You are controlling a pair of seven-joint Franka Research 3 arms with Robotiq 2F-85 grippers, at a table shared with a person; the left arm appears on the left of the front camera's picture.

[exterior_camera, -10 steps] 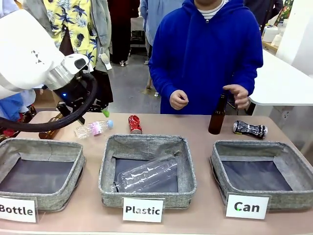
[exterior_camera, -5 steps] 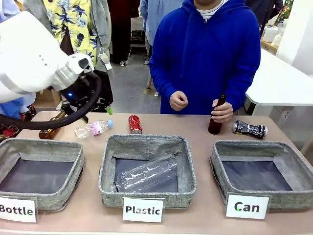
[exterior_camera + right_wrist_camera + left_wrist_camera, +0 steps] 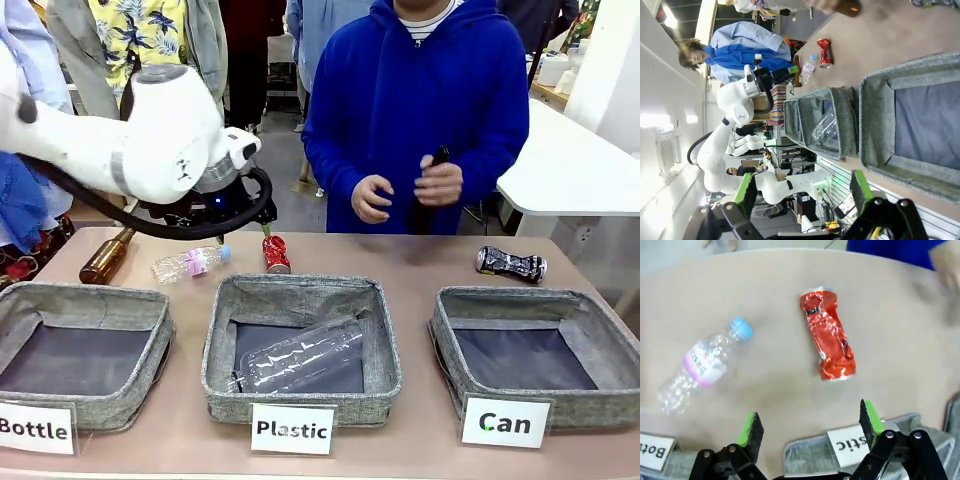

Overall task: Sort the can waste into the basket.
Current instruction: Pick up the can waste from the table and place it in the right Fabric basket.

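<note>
The left fingers (image 3: 752,429) are hanging spread wide with nothing between them, pointing down at the table (image 3: 765,300). The shiny red crushed metal can (image 3: 829,342) is lying flat just ahead of them, a bit toward the finger on the picture's right in the wrist view, and neither finger is touching it. Off to the other side of those fingers, a clear plastic bottle with a blue cap and pink label (image 3: 705,367) is lying on its side, apart from the can. Right below the fingers, the rim of the grey fabric basket labelled "Plastic" (image 3: 215,360) is showing, with another clear plastic bottle (image 3: 300,355) lying in it.

The right fingers (image 3: 744,189) are also sitting wide open and holding nothing, hovering just off the near side of the square grey fabric basket with the "Can" label (image 3: 580,408). Beyond that basket, well away from both sets of fingers, the black crushed can with silver ends (image 3: 511,264) is lying on the table. The person's hand (image 3: 440,185) is holding a dark bottle up above the table.
</note>
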